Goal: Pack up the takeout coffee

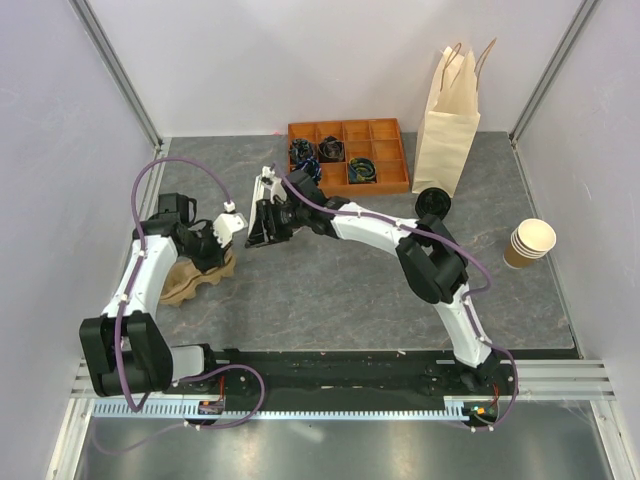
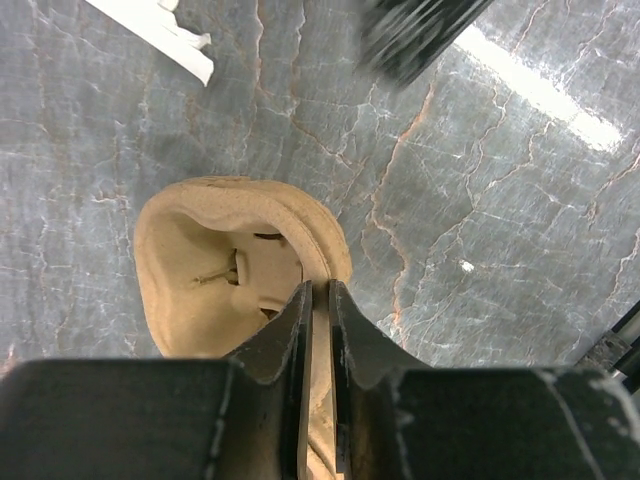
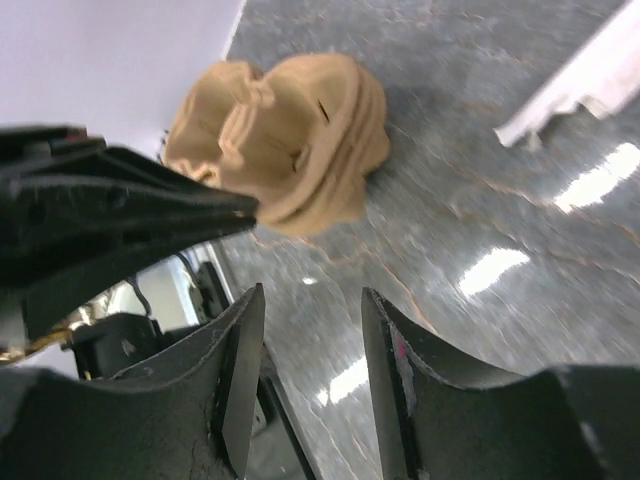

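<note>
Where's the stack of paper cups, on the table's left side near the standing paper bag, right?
No, the stack of paper cups is on the right side of the table, near the standing paper bag. The top view shows it.

You have no readable text, brand or number in any view; the paper bag [image 1: 447, 125] at upper right, the black lid [image 1: 434, 203] beside it and the stacked cups [image 1: 528, 243] look plain.

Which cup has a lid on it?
None: the black lid lies by itself beside the paper bag. The stacked cups by the right edge are open-topped.
</note>
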